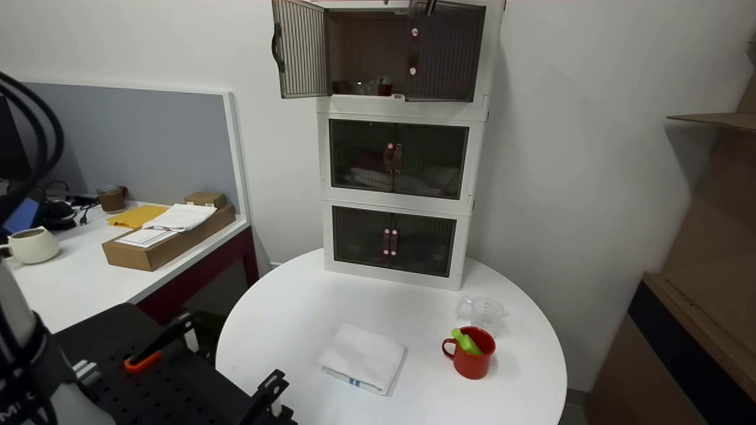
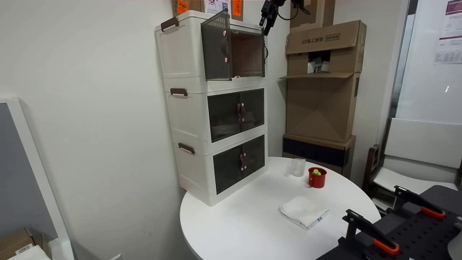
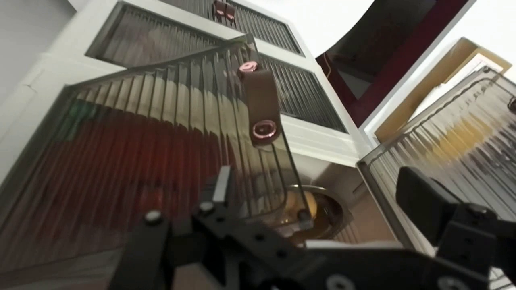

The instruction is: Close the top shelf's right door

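Note:
The top shelf's right door [image 1: 447, 53] is dark ribbed glass with a brown handle [image 1: 413, 52] and pink screws. It stands partly open in both exterior views; it is nearly edge-on in an exterior view [image 2: 264, 57]. In the wrist view it is the door on the left [image 3: 161, 133], its handle [image 3: 262, 100] facing me. My gripper [image 2: 264, 29] is at the top of this door. In the wrist view its fingers [image 3: 318, 189] are wide apart and empty, with the door's free edge appearing between them. Whether a finger touches the door cannot be told.
The top shelf's left door [image 1: 304, 53] is open and also shows in the wrist view [image 3: 447, 149]. A glass bowl [image 3: 334, 213] with something yellow sits inside. Lower doors [image 1: 398, 156] are shut. The round table [image 1: 266, 330] holds a cloth, red mug and clear measuring cup.

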